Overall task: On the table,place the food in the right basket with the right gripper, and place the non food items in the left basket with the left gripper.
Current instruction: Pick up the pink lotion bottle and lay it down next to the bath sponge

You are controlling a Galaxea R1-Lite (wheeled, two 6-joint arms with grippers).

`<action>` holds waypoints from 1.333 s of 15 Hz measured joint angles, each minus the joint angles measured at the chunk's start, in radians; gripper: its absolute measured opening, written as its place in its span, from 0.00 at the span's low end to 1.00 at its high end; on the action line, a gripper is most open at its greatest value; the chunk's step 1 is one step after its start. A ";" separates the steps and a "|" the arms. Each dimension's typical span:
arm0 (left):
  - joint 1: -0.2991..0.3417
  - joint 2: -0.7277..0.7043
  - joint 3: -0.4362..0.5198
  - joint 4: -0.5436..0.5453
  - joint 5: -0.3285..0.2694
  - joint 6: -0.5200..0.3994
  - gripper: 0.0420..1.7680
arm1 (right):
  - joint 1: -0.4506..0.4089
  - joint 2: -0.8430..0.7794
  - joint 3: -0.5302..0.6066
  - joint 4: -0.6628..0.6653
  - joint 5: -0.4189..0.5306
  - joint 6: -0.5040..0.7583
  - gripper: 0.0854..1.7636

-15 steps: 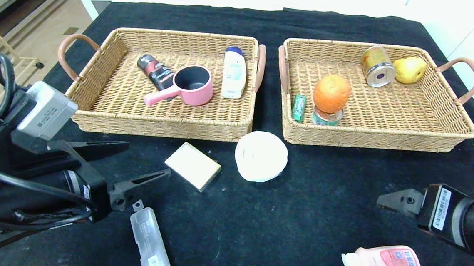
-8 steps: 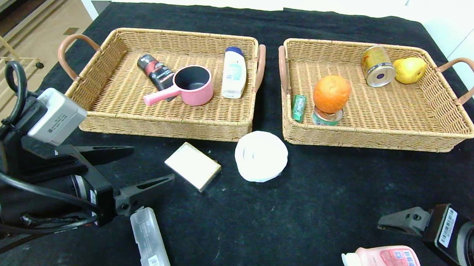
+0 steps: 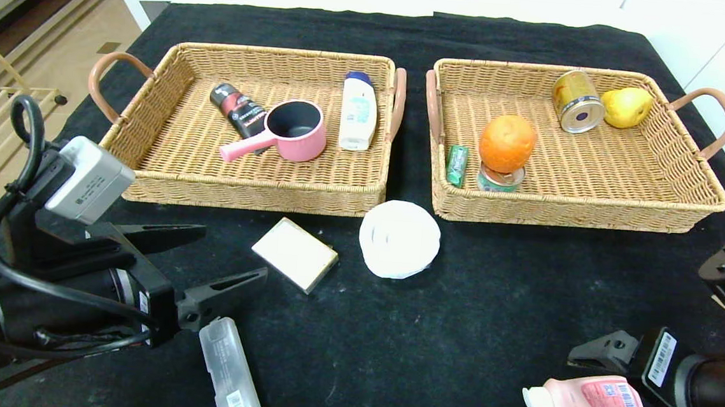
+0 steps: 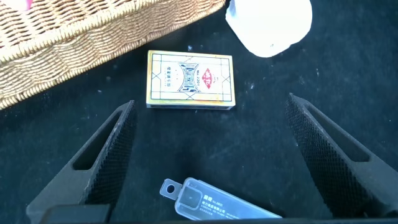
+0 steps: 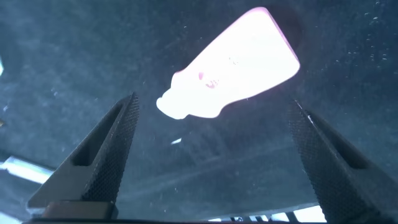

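Since the orange (image 3: 507,143), the small tin (image 3: 500,178) under it and the green gum pack (image 3: 457,165) already lie in the right basket (image 3: 687,210), the step in hand looks to be the non-food items left on the worktop (image 3: 457,312). Nearest the left gripper (image 3: 225,254) is the flat beige box (image 3: 295,254), lying on the cloth just in front of the left basket (image 3: 147,185) and beside the white tub (image 3: 399,238). In the left wrist view the beige box (image 4: 190,80) sits ahead of the open jaws, roughly centred between them but not yet within their span, while the translucent case (image 4: 221,204) lies closer in, near the wrist. To do this well, the jaws should advance until the box sits between the fingers, then drop low to the cloth so they close on its short edges and not slide over the flat top. They stand wide and empty.

Farther from that basket, the right gripper (image 3: 601,354) hangs low with wide, empty jaws just beside the pink bottle (image 3: 588,404), which belongs to the right arm.
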 joint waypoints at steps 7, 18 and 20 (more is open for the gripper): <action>0.000 0.005 0.000 0.000 0.000 0.000 0.97 | -0.021 0.068 0.038 -0.074 0.056 0.003 0.97; 0.000 0.005 0.001 0.000 0.000 0.002 0.97 | -0.021 0.100 0.070 -0.123 0.057 0.001 0.97; 0.000 0.005 0.001 0.000 0.000 0.001 0.97 | -0.022 0.107 0.071 -0.123 0.056 0.001 0.97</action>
